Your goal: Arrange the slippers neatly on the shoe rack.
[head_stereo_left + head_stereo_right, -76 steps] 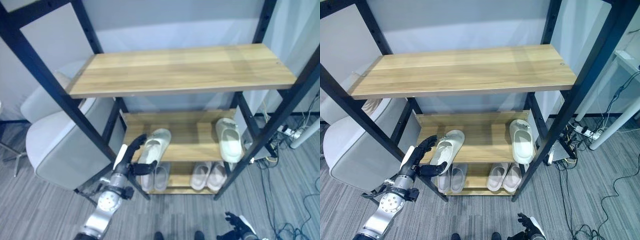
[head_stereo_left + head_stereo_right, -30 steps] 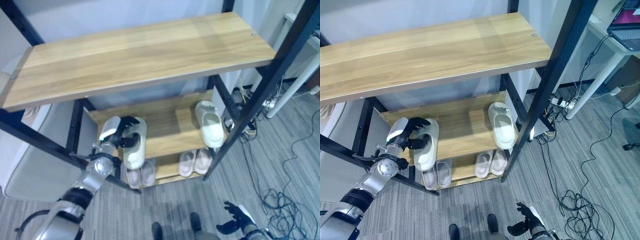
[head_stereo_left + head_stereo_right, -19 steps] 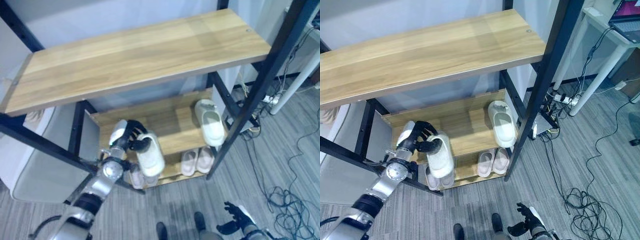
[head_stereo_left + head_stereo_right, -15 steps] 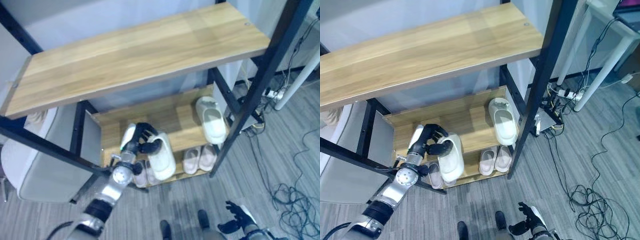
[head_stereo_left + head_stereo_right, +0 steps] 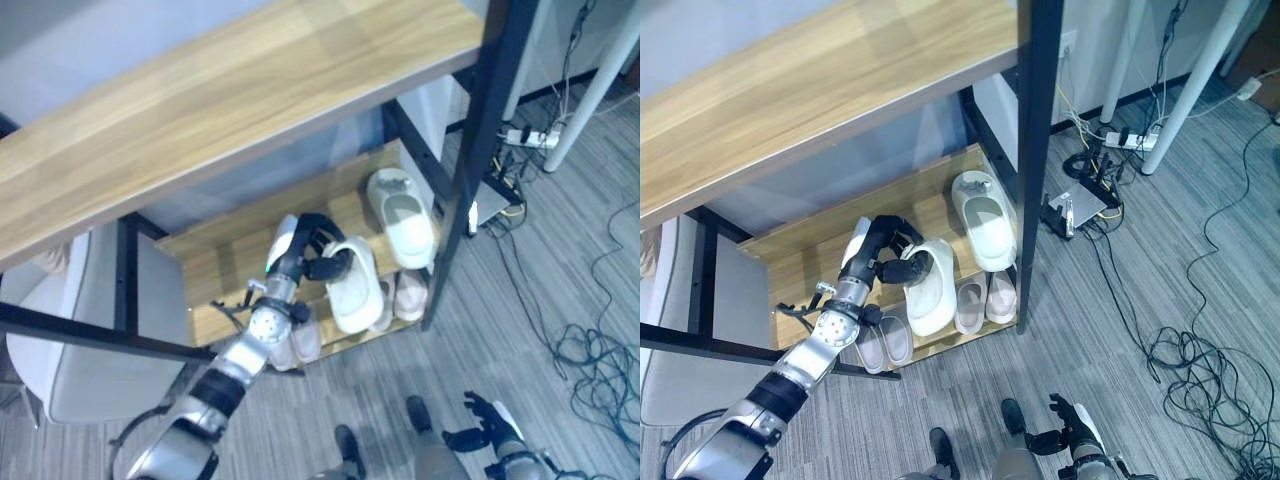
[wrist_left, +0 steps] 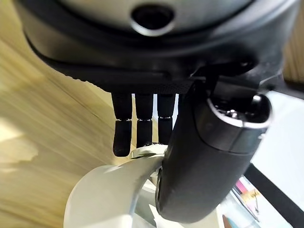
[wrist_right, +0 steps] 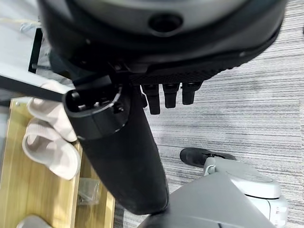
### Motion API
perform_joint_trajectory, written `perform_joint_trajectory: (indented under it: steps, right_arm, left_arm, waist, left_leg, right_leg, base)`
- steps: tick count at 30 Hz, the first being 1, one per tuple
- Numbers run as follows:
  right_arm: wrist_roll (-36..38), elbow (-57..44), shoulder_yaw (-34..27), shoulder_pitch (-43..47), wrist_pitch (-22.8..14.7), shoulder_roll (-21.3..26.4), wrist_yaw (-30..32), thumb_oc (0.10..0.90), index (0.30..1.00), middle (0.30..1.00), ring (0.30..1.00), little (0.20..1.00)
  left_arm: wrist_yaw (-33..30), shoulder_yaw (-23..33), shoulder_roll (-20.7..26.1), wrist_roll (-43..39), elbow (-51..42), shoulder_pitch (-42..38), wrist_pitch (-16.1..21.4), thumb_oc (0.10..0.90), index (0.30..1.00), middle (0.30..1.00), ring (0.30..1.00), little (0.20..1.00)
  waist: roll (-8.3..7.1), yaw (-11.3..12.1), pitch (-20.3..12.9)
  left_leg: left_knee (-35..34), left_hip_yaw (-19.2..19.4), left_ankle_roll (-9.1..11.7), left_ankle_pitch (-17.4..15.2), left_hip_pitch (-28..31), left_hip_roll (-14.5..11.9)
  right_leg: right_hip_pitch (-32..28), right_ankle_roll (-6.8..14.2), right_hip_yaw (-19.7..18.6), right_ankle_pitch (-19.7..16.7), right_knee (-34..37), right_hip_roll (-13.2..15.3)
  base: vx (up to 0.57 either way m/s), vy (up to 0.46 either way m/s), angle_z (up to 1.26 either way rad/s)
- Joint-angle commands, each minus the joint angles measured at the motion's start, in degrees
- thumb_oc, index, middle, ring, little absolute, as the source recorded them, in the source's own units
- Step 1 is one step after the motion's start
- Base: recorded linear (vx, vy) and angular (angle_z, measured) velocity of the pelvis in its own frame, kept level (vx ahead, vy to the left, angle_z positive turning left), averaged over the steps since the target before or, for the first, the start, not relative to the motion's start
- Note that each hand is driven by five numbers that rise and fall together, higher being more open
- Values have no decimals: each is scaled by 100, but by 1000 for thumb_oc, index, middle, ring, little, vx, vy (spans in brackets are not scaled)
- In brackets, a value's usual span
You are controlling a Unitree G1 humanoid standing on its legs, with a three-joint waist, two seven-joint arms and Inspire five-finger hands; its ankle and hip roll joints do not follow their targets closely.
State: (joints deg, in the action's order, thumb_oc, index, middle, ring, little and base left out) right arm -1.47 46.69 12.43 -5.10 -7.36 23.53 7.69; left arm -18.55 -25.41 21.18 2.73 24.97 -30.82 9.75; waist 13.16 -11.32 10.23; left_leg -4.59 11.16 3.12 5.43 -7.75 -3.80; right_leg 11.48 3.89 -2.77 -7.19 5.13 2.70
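Observation:
My left hand (image 5: 303,247) is shut on a white slipper (image 5: 352,286), its fingers (image 6: 137,127) curled over the toe end and the thumb (image 6: 204,156) pressed on the slipper (image 6: 108,199). The slipper hangs over the front edge of the middle shelf (image 5: 225,265), heel pointing outward. A second white slipper (image 5: 402,214) lies on that shelf just to the right, a small gap between the two. My right hand (image 5: 1072,420) hangs low near the floor, fingers (image 7: 167,94) relaxed, holding nothing.
Two pairs of pale pink slippers (image 5: 886,340) (image 5: 986,300) rest on the bottom shelf. A black rack post (image 5: 1038,150) stands in front of the right slipper. The top wooden shelf (image 5: 200,110) overhangs. A grey chair (image 5: 60,370) is on the left; cables (image 5: 1200,350) cover the floor on the right.
The camera has shifted. My left hand has carried the white slipper rightward along the middle shelf, from its left end to close beside the other white slipper.

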Motion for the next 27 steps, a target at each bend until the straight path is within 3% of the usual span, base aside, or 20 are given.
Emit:
perform_joint_trajectory:
  steps: [1,26,27]
  right_arm:
    - [195,-470,141,-227,-258,268,73,800,900,900,900,900]
    - [476,-350,450,-201,-450,276,19,800,900,900,900,900]
    - [478,-349,460,-201,-451,270,21,800,900,900,900,900]
  left_arm:
    - [-516,244,-75,107,569,-978,270,400,300,300,300,300]
    - [-820,-35,669,307,2656,-2542,21,400,300,300,300,300]
    - [-824,-37,662,288,2677,-2561,27,460,389,389,389,389]
  waist:
    - [-159,-88,-308]
    - [-318,-209,-245]
    - [-321,-214,-240]
  left_leg:
    - [-41,-55,278,-263,118,112]
    - [-41,-38,350,-207,-137,32]
    - [-41,-33,352,-203,-148,29]
  right_leg:
    - [-10,487,282,388,-13,197]
    - [359,477,304,268,-13,156]
    - [370,477,300,265,-13,157]
  base:
    - [5,-7,-12]
    - [7,-10,-4]
    - [0,0,0]
